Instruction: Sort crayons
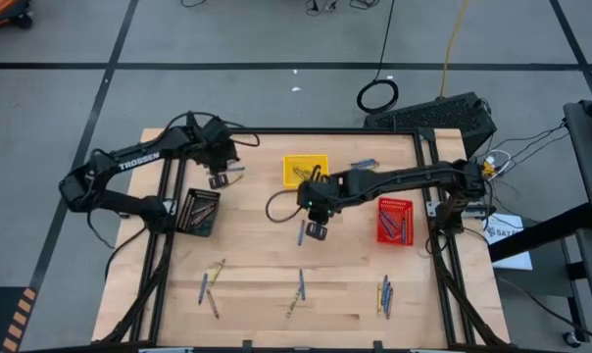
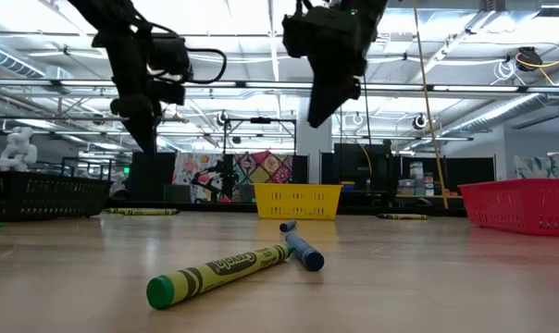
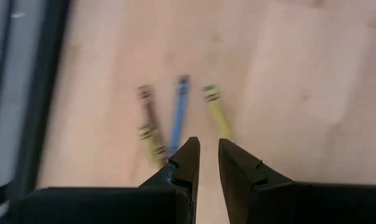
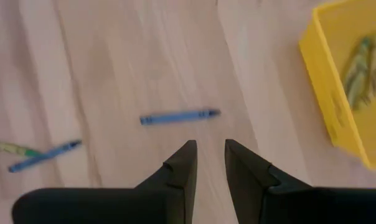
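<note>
The crayons (image 1: pixel 300 285) are lying loose across the wooden table (image 1: pixel 257 294), and I am using the yellow tray (image 1: pixel 305 169) as my reference for every position. Some crayons are already lying inside that tray; others are sitting in the red tray (image 1: pixel 394 220), off to the right-arm side of the yellow tray, and in the black tray (image 1: pixel 199 212), off to its left-arm side. I judge that each tray is collecting one colour, which is why the three are standing apart.

I am holding the right gripper (image 4: pixel 207 152) raised over the bare wood just in front of the yellow tray, above a single blue crayon (image 4: pixel 178 117). Its fingers (image 4: pixel 183 163) are standing slightly apart with a narrow gap between them, pinching nothing. I judge that I am lining up for a descent onto that blue crayon.

I am holding the left gripper (image 3: pixel 208 150) raised to the left-arm side of the yellow tray, near the black tray. Its fingers (image 3: pixel 187 160) are likewise parted by a narrow gap and empty. Beyond them a brown crayon (image 3: pixel 146 107), a second blue one (image 3: pixel 178 115) and a yellow one (image 3: pixel 216 110) are lying side by side on the wood, ready for picking
</note>
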You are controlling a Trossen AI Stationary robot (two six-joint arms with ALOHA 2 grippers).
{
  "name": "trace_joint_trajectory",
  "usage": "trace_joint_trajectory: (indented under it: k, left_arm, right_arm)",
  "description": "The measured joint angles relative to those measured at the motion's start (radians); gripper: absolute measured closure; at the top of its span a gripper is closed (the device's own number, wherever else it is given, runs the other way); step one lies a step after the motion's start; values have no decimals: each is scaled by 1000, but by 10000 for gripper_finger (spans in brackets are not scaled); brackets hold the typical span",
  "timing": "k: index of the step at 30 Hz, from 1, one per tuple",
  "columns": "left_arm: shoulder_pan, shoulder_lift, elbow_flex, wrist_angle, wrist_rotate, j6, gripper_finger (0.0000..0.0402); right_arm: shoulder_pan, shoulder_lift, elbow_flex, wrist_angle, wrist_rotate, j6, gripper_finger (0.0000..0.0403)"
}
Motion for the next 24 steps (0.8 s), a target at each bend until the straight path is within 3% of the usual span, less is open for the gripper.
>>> trace_joint_trajectory:
  k: [6, 13, 24]
  left_arm:
    - [0, 114, 0, -1, 9, 32, 347]
    - [0, 186, 0, 3, 0, 235, 347]
    - [0, 191, -1, 85, -35, 233, 347]
  right_arm:
    - [79, 0, 0, -101, 130, 98, 332]
    - [156, 0, 0, -100, 132, 130, 332]
    - [213, 0, 0, -101, 153, 132, 332]
